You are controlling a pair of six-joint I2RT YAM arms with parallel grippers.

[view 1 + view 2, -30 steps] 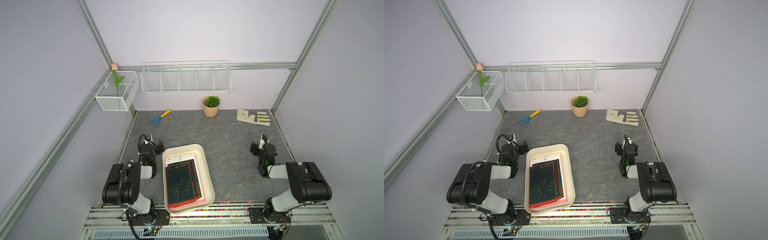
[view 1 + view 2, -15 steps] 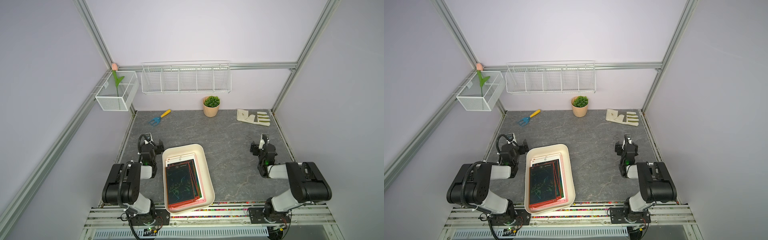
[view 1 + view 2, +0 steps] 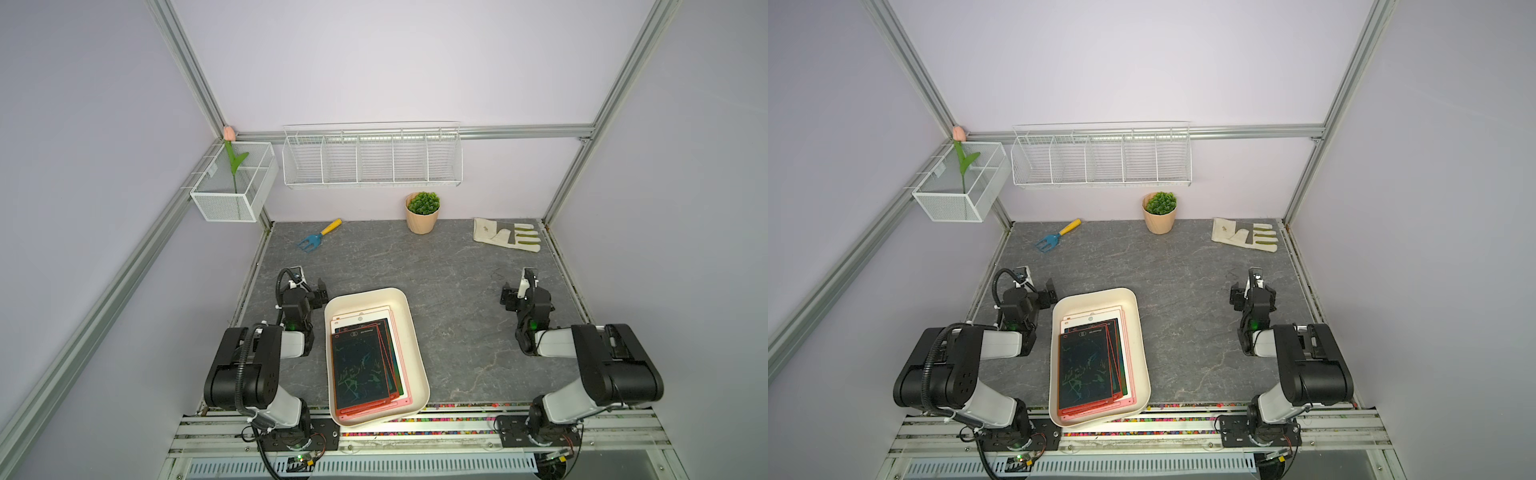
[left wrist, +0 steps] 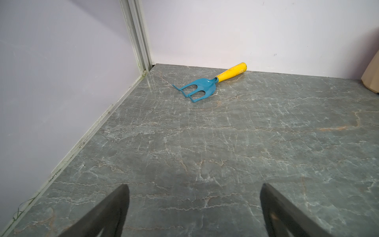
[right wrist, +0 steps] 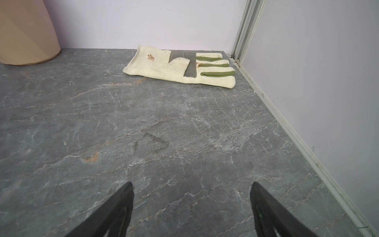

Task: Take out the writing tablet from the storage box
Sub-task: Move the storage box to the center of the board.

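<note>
The cream-white storage box lies at the table's front middle in both top views. In it is a stack of writing tablets; the top one has a red frame and a dark screen with green scribbles. My left gripper hangs above the table just left of the box's far corner, open and empty. Well to the right of the box, my right gripper is open over bare table. Neither wrist view shows the box or the tablets.
A blue hand rake with a yellow handle lies at the back left. At the back stand a potted plant and a glove. A wire rack and a mesh basket hang on the walls.
</note>
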